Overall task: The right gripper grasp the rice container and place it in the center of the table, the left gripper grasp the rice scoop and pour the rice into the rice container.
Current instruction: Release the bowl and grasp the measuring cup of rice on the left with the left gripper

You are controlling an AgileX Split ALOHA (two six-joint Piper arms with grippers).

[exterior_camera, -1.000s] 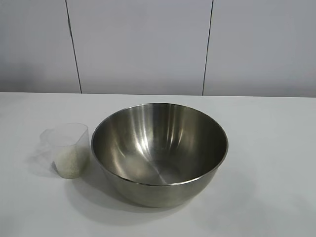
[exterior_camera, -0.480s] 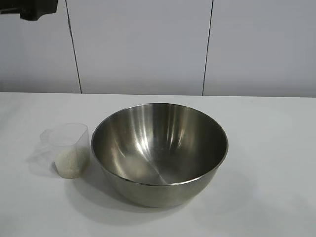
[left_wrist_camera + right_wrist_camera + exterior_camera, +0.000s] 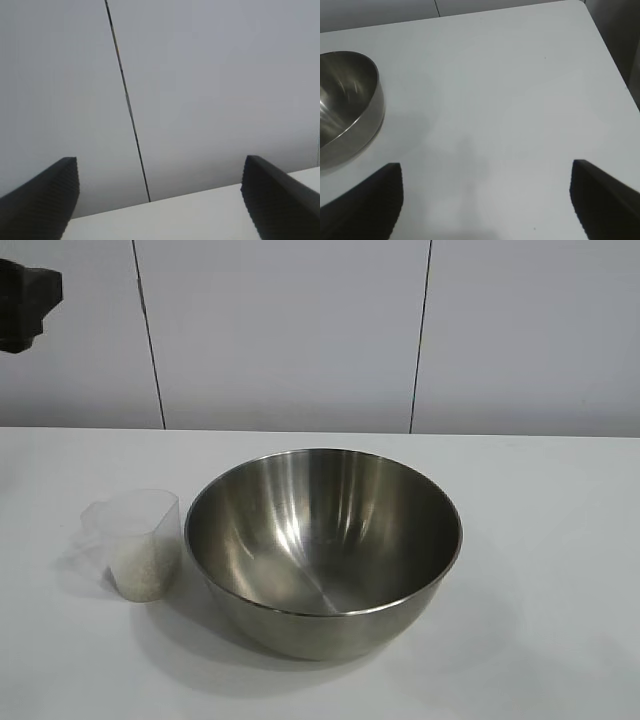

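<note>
white table (image 3: 560, 540) carries the shiny rice container (image 3: 322, 548) at center, rice scoop (image 3: 135, 543) with rice (image 3: 140, 568) just beside it. left gripper (image 3: 160, 200) and right gripper (image 3: 485, 200) both spread wide, holding nothing.

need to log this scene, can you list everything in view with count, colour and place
rice container: 1, shiny steel bowl, middle of the table, holding nothing
rice scoop: 1, clear plastic cup, upright on the table close beside the bowl's left side in the exterior view
rice: 1 small pile, white, in the lower part of the scoop
table: 1, white, under everything
wall: pale grey panels with dark seams, behind the table
left gripper: 1, black, open, raised and facing the wall; a dark part of that arm shows at the exterior view's top left corner
right gripper: 1, black, open, above bare table beside the bowl, holding nothing
</note>
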